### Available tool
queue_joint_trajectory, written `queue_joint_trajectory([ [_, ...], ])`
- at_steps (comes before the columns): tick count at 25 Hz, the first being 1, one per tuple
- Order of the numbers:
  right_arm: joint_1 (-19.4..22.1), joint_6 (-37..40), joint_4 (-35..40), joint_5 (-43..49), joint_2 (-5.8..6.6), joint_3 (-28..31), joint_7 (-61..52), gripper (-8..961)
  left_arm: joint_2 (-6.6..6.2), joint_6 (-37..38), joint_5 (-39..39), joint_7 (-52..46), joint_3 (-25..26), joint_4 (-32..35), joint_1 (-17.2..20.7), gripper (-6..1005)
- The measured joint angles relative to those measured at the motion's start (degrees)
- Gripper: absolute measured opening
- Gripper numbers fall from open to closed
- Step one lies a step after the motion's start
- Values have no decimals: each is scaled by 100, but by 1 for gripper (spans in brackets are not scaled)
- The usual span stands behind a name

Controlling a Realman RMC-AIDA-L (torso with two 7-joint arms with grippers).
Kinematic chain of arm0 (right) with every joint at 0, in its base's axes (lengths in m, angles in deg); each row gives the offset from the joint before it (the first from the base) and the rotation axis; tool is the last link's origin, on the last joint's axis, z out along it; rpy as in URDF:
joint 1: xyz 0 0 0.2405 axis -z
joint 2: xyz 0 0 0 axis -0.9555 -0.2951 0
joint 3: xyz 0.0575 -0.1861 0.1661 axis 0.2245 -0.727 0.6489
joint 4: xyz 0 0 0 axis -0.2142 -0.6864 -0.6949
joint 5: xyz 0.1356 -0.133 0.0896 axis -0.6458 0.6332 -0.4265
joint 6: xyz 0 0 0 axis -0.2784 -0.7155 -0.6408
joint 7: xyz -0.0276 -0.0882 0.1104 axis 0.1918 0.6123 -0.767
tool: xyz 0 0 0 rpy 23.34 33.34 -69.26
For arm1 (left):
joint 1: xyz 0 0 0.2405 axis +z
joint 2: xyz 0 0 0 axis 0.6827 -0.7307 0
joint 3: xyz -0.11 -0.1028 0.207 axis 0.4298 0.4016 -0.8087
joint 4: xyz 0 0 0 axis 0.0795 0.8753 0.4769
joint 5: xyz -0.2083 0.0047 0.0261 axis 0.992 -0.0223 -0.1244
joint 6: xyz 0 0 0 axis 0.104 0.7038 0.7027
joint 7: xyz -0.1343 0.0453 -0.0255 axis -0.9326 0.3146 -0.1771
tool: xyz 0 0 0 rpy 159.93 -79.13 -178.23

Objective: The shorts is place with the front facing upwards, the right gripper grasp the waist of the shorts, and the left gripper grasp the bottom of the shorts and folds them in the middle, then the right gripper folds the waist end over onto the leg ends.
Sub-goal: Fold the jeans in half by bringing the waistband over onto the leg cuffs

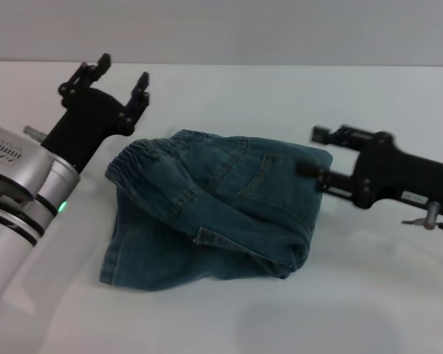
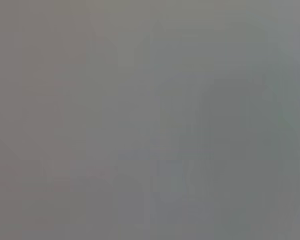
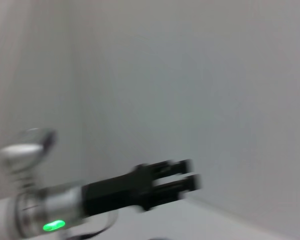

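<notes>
The blue denim shorts lie folded in a loose heap on the white counter, roughly in its middle. Their ruffled elastic waistband shows on the heap's left upper side, and a flat stitched leg hem lies across the top toward the near edge. My left end effector, a black two-finger claw, is raised just beyond the waistband, clear of the cloth, fingers spread wide and holding nothing. My right end effector, also black, sits at the shorts' right edge, well above the fabric; it is not gripping. The right wrist view shows my left end effector against bare wall.
</notes>
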Motion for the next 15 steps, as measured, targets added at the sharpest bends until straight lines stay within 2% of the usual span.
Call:
queue_joint_trajectory([
  [4, 58, -255, -539, -585, 20, 351, 775, 603, -3, 160, -200, -7, -87, -324, 41, 616],
  [10, 71, -521, -967, -1058, 14, 662, 1376, 603, 30, 85, -962, -15, -275, -858, 273, 616],
  [15, 75, -531, -1046, -1122, 11, 747, 1498, 601, 47, -396, -1053, 11, -584, -996, 451, 617],
])
